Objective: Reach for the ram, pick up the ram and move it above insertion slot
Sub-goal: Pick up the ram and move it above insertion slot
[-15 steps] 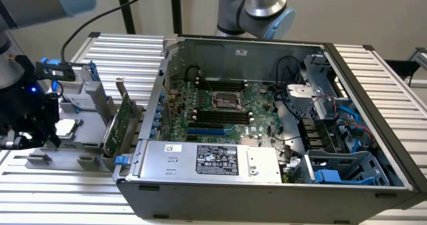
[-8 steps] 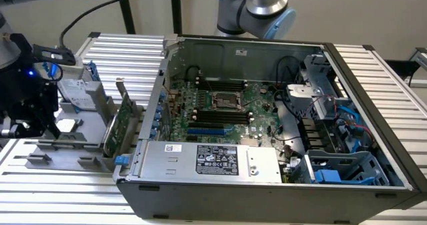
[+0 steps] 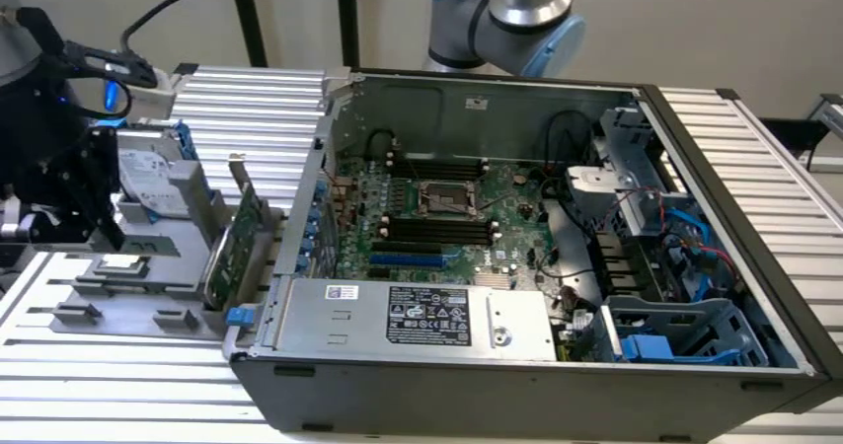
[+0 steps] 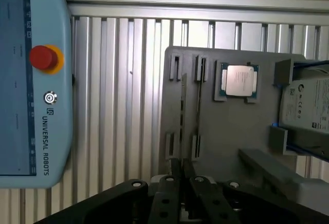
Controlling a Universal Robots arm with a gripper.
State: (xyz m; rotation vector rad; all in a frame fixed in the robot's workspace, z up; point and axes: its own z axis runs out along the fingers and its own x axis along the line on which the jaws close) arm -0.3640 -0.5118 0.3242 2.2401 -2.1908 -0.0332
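In the exterior view, my black tool (image 3: 53,192) hangs at the exterior view's left, over the grey plastic parts holder (image 3: 132,301) that sits on the ribbed aluminium surface (image 3: 118,390). An open dark-grey computer case (image 3: 527,390) lies toward the exterior view's right. Inside it, the long black memory slots (image 3: 435,229) on the green motherboard are well apart from the tool. Between holder and case stands a tall green expansion card with a metal bracket (image 3: 237,242), which is not my target.

In the wrist view, the ram (image 4: 183,112) shows edge-on as a long, thin strip held at the tool's tip, clear of the holder's narrow slotted clips. Its long axis runs straight away from the tool (image 4: 182,175), and its near end sits right at the tool's tip, apparently between the two halves. The tool is closed on the ram. I judge the ram already lifted, since it is clear of its clips. A square silver processor chip (image 4: 239,80) rests in the holder beside the ram, with a silver hard drive (image 4: 308,106) beyond it.
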